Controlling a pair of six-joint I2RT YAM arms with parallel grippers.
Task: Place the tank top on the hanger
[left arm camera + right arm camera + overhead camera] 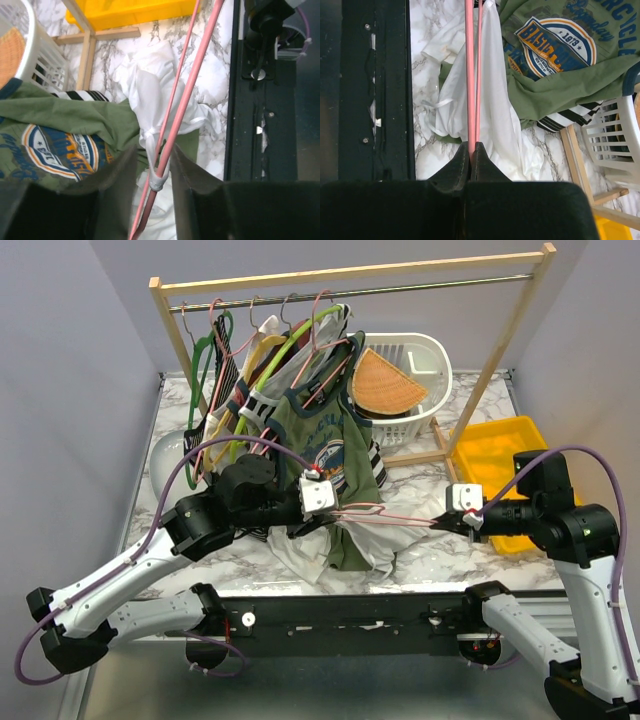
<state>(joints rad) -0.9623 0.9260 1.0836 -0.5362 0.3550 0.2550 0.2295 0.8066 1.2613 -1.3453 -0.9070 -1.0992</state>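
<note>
Right tool (447,523): jaws closed tight on one end of the hanger (390,517); its two pink wires run straight out from the fingertips.
Left tool (340,510): at the hanger's other end, facing the right tool; jaws partly apart, straddling both wires, with a gap showing on one side and no clamp visible.
Hanger: thin pink wire, held roughly level between the two tools, above the worktop (440,560).
Tank top (300,555): plain white, crumpled on the worktop below and between the tools; one narrow strap (157,175) is wound round the wires right between the left tool's fingers (187,175); the rest trails down from there.
Green top (325,450): olive with a round print; lies beyond the left tool, partly under the white cloth.
Clothes rail (350,290): wooden frame beyond both tools, carrying several other hangers.
White basket (420,355): under the rail, beyond the right tool.
Yellow bin (495,455): just beyond the right tool's arm.
</note>
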